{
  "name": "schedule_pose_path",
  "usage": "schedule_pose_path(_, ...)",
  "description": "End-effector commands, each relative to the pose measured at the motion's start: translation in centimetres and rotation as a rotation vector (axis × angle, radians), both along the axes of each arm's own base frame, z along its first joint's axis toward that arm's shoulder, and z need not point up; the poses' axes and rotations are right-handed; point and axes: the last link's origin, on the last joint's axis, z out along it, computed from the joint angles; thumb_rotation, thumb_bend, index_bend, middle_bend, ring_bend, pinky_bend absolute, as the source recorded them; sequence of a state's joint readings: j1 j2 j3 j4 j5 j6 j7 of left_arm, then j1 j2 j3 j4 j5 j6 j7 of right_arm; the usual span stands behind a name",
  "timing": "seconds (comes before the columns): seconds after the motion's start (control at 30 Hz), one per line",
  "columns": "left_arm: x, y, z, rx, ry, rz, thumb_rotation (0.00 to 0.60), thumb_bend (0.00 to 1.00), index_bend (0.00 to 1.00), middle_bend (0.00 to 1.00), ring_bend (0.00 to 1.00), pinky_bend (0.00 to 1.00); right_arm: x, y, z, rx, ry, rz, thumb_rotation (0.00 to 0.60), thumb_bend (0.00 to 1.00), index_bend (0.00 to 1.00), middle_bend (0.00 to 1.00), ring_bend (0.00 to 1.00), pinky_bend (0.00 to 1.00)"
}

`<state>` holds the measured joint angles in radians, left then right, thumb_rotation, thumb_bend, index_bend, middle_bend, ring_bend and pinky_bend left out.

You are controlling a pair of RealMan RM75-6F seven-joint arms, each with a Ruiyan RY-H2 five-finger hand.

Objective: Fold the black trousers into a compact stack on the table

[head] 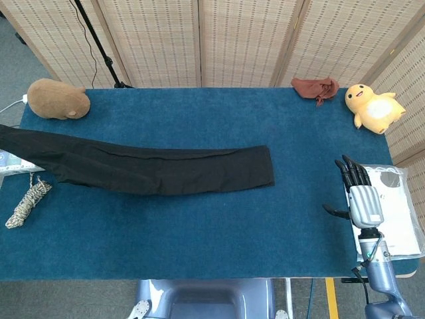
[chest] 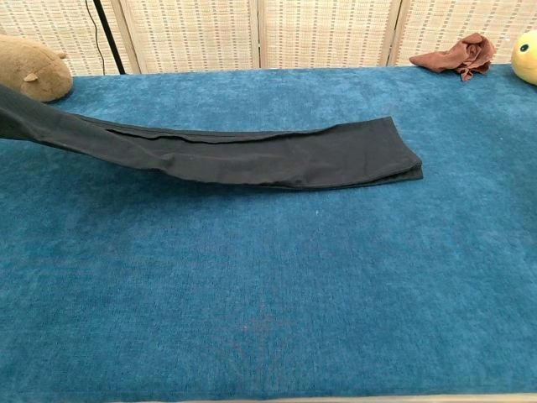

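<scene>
The black trousers [head: 146, 171] stretch leftward past the table [head: 199, 239] edge, presumably gripped by the unseen left hand; the right hand [head: 358, 199] rests released, holding nothing.

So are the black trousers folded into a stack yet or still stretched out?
Stretched out: the black trousers lie as one long strip across the table, left end past its edge.

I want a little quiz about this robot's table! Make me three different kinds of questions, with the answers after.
1. True or false: the black trousers are already folded into a small stack.
2. Which toy sits nearest the reddish-brown cloth? A) brown plush animal B) yellow plush chick
3. Fill in: the right hand holds ____.

Key: 1 false; 2 B; 3 nothing.
</scene>
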<state>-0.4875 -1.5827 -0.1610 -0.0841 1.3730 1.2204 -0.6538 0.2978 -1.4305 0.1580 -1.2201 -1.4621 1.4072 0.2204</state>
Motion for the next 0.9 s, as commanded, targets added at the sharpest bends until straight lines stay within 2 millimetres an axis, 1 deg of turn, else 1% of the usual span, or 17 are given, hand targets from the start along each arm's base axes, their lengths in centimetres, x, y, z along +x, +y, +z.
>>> schedule_pose_path(0.03, -0.2, -0.1, 0.0, -0.001, 0.007, 0.012, 0.600, 0.51, 0.65, 0.42, 0.34, 0.41, 0.0, 0.0, -0.1, 0.002, 0.000, 0.001, 0.600, 0.00, 0.01, 0.00, 0.00, 0.07)
schedule_pose_path(0.2, -0.3, -0.1, 0.4, 0.013, -0.014, 0.012, 0.600, 0.51, 0.65, 0.41, 0.34, 0.41, 0.1, 0.1, -0.1, 0.001, 0.001, 0.001, 0.600, 0.00, 0.01, 0.00, 0.00, 0.07)
schedule_pose_path(0.27, 0.1, 0.1, 0.1, 0.010, -0.026, -0.009, 0.600, 0.51, 0.65, 0.41, 0.34, 0.41, 0.1, 0.0, -0.2, 0.004, 0.001, 0.000, 0.600, 0.00, 0.01, 0.00, 0.00, 0.07)
schedule_pose_path(0.33, 0.5, 0.3, -0.2, 0.007, -0.043, -0.036, 0.600, 0.51, 0.65, 0.41, 0.35, 0.41, 0.1, 0.0, -0.2, 0.006, -0.001, -0.001, 0.600, 0.00, 0.01, 0.00, 0.00, 0.07)
schedule_pose_path(0.47, 2.5, 1.4, -1.4, -0.006, -0.067, -0.127, 0.600, 0.51, 0.65, 0.41, 0.35, 0.42, 0.0, 0.0, 0.0, 0.001, -0.006, -0.003, 0.600, 0.00, 0.01, 0.00, 0.00, 0.07)
schedule_pose_path(0.5, 3.5, 2.0, -1.7, -0.011, -0.072, -0.168, 0.600, 0.51, 0.66, 0.41, 0.35, 0.42, 0.0, 0.0, 0.1, -0.002, -0.009, -0.004, 0.600, 0.00, 0.01, 0.00, 0.00, 0.07)
schedule_pose_path(0.53, 4.1, 2.3, -1.8, -0.012, -0.072, -0.191, 0.600, 0.51, 0.66, 0.41, 0.35, 0.42, 0.0, 0.0, 0.2, -0.002, -0.011, -0.005, 0.600, 0.00, 0.01, 0.00, 0.00, 0.07)
schedule_pose_path(0.6, 6.1, 3.3, -2.3, -0.020, -0.065, -0.270, 0.600, 0.51, 0.66, 0.42, 0.35, 0.42, -0.1, 0.0, 0.4, -0.007, -0.014, -0.006, 0.600, 0.00, 0.01, 0.00, 0.00, 0.07)
schedule_pose_path(0.63, 6.7, 3.6, -2.5, -0.022, -0.063, -0.293, 0.600, 0.51, 0.66, 0.42, 0.35, 0.42, -0.1, 0.0, 0.4, -0.008, -0.016, -0.006, 0.600, 0.00, 0.01, 0.00, 0.00, 0.07)
schedule_pose_path(0.8, 12.3, 6.1, -3.4, -0.039, -0.026, -0.491, 0.600, 0.51, 0.66, 0.42, 0.36, 0.42, -0.2, 0.0, 0.8, -0.017, -0.029, -0.012, 0.600, 0.00, 0.01, 0.00, 0.00, 0.07)
schedule_pose_path(0.9, 14.9, 7.2, -4.0, -0.048, 0.004, -0.564, 0.600, 0.51, 0.66, 0.42, 0.36, 0.42, -0.3, -0.1, 1.0, -0.020, -0.036, -0.014, 0.600, 0.00, 0.01, 0.00, 0.00, 0.07)
